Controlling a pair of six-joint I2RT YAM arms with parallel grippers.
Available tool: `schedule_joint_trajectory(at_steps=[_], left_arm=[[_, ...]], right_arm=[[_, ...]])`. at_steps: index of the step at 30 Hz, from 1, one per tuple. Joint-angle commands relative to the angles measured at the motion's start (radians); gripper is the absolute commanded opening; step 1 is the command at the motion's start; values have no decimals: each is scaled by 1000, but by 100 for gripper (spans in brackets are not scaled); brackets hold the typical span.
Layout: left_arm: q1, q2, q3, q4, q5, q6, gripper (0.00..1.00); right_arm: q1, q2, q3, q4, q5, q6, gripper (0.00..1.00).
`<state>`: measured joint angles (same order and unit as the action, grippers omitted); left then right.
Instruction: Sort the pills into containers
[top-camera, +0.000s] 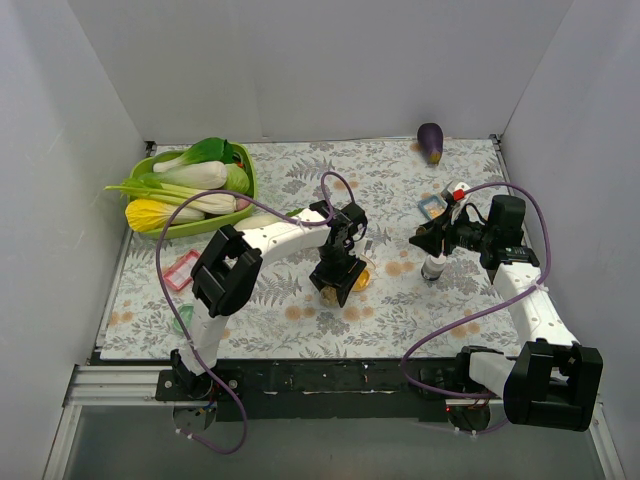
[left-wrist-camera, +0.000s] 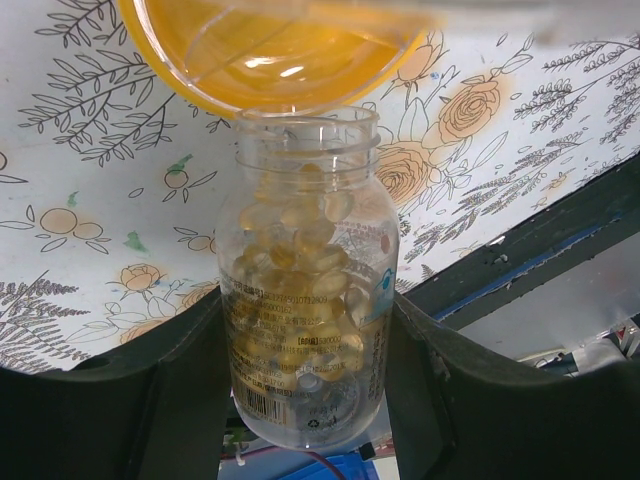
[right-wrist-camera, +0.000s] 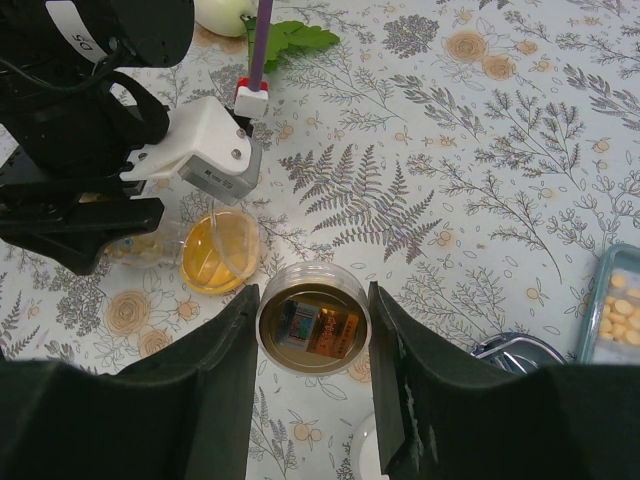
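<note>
At bench centre | left jaws clamp clear pill-filled plastic bottle, mouth at amber-orange translucent dish to pour | right jaws pinch round gold lid, aside.

The top external camera looks down from above and behind both arm bases over the whole floral table. The left wrist camera peers along its fingers, very close to a pill bottle and the amber dish. The right wrist camera looks down from higher, past a gold lid, and shares that dish with both other views.
</note>
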<state>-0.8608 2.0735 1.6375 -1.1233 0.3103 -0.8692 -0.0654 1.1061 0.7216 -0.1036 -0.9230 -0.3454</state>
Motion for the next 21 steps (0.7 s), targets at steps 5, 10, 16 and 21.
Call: schedule_joint_trajectory(at_steps=[5,10,16,21], left_arm=[[-4,-18,38,-10,-4,-7,0],[-4,-23,50,-13,-5,-10,0],[-4,-26,44,-16,-4,-13,0],[-4,-32,39,-18,7,-22,0]], right_arm=[[-4,-5,-11,24,-14,-12,1],[-4,-3,-13,24,-14,-12,1],[-4,-3,-13,24,-14,-12,1],[-4,-3,-13,24,-14,-12,1]])
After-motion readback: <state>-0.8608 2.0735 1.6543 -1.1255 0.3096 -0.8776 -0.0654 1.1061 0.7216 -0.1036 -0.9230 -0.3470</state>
